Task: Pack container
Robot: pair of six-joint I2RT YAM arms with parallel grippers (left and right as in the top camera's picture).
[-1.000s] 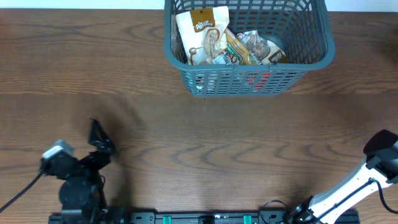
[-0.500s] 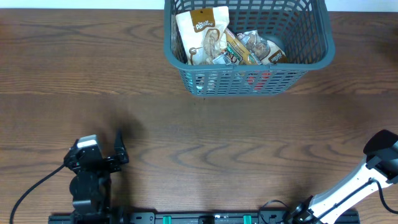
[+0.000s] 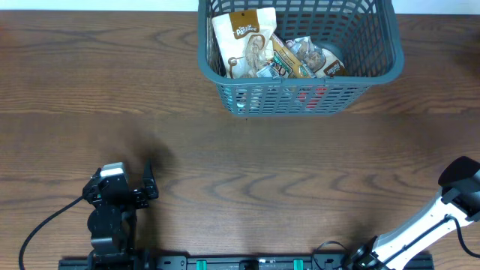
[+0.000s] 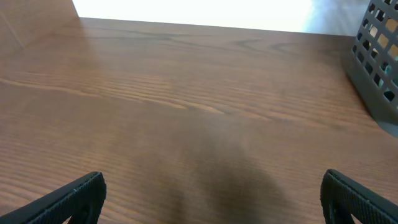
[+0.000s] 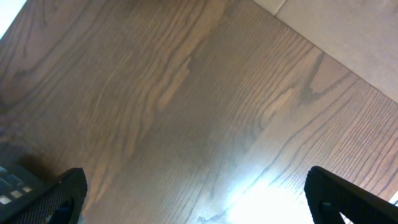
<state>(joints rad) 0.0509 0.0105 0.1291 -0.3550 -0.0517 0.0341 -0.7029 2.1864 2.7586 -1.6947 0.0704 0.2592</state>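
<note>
Overhead and wrist views of two arms at a wooden table (image 3: 300,172).

The left gripper (image 4: 211,186) is released: in its wrist view the two dark fingertips (image 4: 84,190) stand wide apart at the lower corners, with nothing but bare wood between them. Overhead, this gripper (image 3: 142,187) sits low at the near left of the table, one finger pointing up the picture.

The right gripper (image 5: 194,180) is also released. Its fingertips (image 5: 68,186) are spread to the lower corners of its wrist view, with only wood grain between them, and the table edge crosses ahead and to the right of the jaws. Overhead, only the white right arm (image 3: 420,225) shows, at the near right corner.

The container (image 3: 300,97), a grey-blue basket with slotted sides, stands upright on the table. It is well ahead of the left jaws and off to their right, so that only one corner of it (image 4: 376,68) enters the left wrist view at the right edge. It is well apart from both grippers.

Inside it lie snack packets: a tan bag (image 3: 244,41) leaning on the left wall, and clear-wrapped packets (image 3: 311,58) just beside it. A red item (image 3: 311,94) shows through the front slots.
</note>
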